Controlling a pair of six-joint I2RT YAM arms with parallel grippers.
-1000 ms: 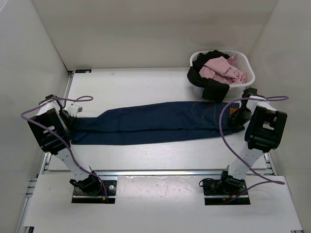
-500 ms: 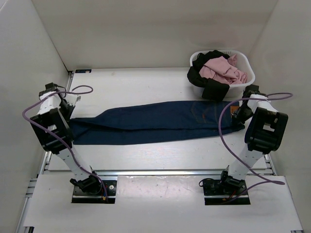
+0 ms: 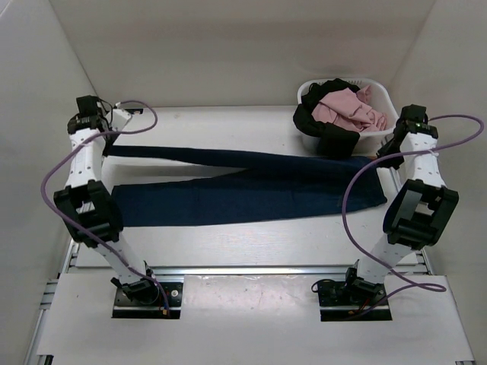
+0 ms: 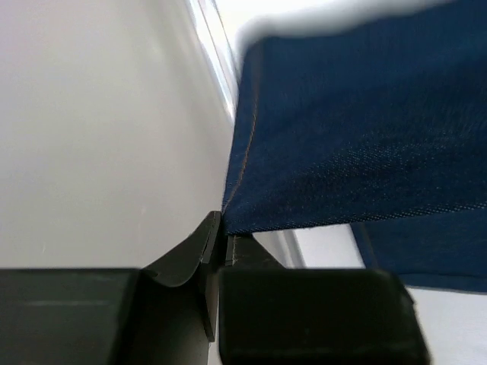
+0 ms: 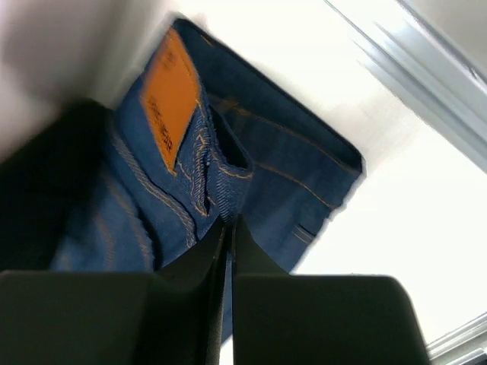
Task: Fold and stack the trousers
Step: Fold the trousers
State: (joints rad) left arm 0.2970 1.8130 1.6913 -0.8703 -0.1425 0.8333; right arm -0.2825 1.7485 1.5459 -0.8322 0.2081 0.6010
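Seen from above, the left gripper point(image 3: 101, 138) and right gripper point(image 3: 386, 150) are too small to read, the right arm point(image 3: 417, 171) covers part of the waist end of the trousers point(image 3: 243, 190) near the right edge of the worktop point(image 3: 228, 237), and both wrist views crop the cloth.

the long dark navy denim trousers point(image 3: 251, 194) stretch left to right across the flat white table point(image 3: 228, 125), waist at the right. the nearer leg lies flat; the farther leg runs behind it to the far left, its hem pinched in the black left gripper point(image 4: 222, 228). the black right gripper point(image 5: 228, 220) pinches the waistband. just behind the waist stands the round white plastic basket point(image 3: 393, 114), holding the crumpled pink garment point(image 3: 346, 106); the black garment point(image 3: 327, 135) drapes over its near-left rim.
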